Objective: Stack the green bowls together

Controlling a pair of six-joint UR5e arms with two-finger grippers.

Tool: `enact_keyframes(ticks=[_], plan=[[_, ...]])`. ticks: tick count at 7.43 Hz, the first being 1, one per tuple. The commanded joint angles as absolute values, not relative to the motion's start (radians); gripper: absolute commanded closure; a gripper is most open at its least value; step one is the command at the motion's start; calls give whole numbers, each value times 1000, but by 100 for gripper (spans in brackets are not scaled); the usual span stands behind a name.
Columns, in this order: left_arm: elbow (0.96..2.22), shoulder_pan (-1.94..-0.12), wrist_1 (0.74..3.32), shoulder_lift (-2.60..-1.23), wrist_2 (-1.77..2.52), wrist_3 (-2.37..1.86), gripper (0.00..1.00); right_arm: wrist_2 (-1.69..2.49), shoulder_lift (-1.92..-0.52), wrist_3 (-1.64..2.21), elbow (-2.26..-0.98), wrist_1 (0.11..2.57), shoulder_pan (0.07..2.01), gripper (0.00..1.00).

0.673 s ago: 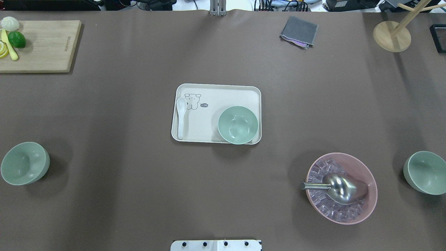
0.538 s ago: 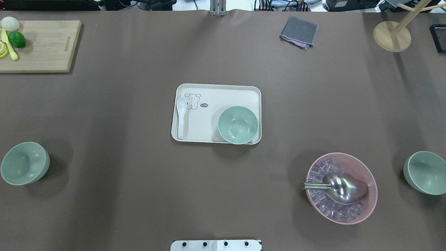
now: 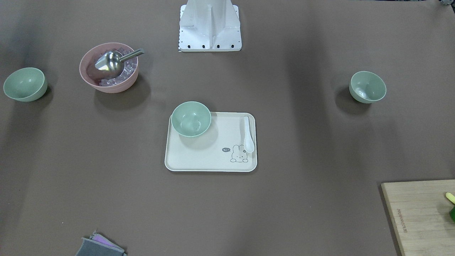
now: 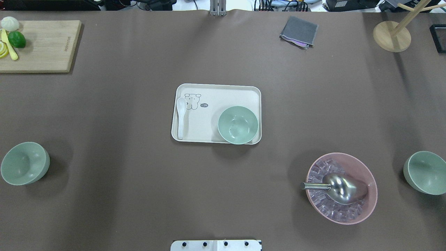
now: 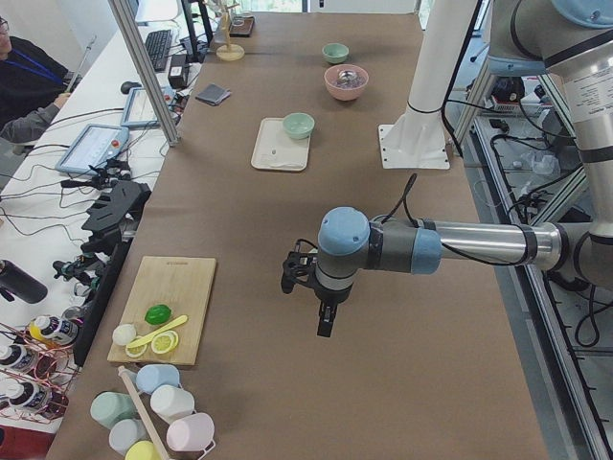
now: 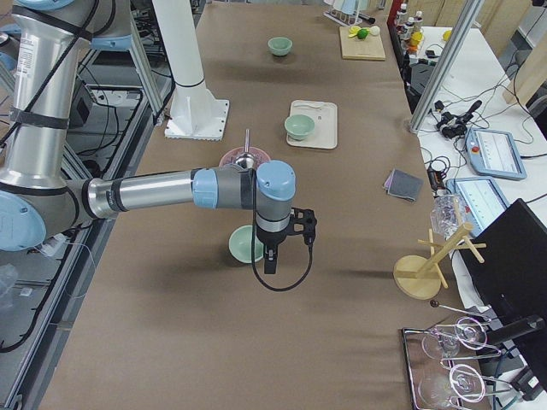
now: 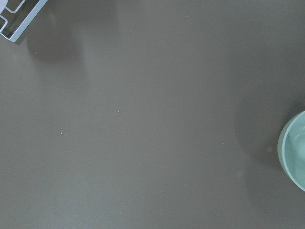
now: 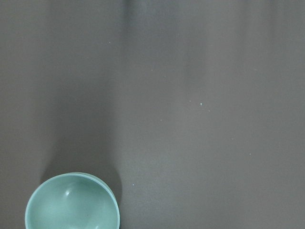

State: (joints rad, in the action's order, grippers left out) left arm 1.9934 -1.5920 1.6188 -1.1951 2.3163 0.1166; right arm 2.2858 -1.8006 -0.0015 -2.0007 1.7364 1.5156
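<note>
Three pale green bowls stand apart on the brown table. One green bowl [image 4: 238, 124] sits in the near right corner of the cream tray [image 4: 223, 96]. Another green bowl [image 4: 24, 163] is at the far left and a third green bowl [image 4: 425, 172] at the far right. My left gripper [image 5: 326, 324] and right gripper [image 6: 270, 260] hang above the table at its two ends and show only in the side views, both empty, but I cannot tell whether they are open or closed. The left wrist view catches a bowl's edge [image 7: 295, 150]. The right wrist view shows a bowl [image 8: 71, 202] below.
A pink bowl [image 4: 373, 195] of ice cubes with a metal scoop [image 4: 343, 188] stands near the right bowl. A white spoon [image 4: 181, 116] lies in the tray. A cutting board [image 4: 41, 45], a grey cloth [image 4: 299, 32] and a wooden stand [image 4: 391, 36] line the far edge.
</note>
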Motion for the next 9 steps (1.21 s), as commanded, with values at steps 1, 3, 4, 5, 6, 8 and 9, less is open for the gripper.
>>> enact_keyframes(ticks=[1, 3, 4, 5, 6, 8, 9], plan=[[2002, -1592, 1714, -1197, 2316, 115, 2, 2278, -1772, 0, -2042, 1736, 1517, 0], [1982, -1594, 1930, -1197, 2316, 109, 2, 2279, -1726, 11, -2074, 1729, 1525, 0], [1976, -1592, 1981, -1203, 2318, 109, 2, 2278, -1711, 12, -2078, 1720, 1531, 0], [1976, -1592, 1993, -1235, 2321, 106, 2, 2276, -1706, 14, -2069, 1683, 1531, 0], [1926, -1592, 2017, -1327, 2327, 101, 2, 2278, -1706, 14, -2056, 1645, 1531, 0], [1872, -1589, 2022, -1412, 2376, -71, 2, 2264, -1719, 11, -2043, 1638, 1531, 0], [1868, -1579, 2045, -1420, 2378, -171, 2, 2260, -1723, 12, -2042, 1638, 1531, 0]])
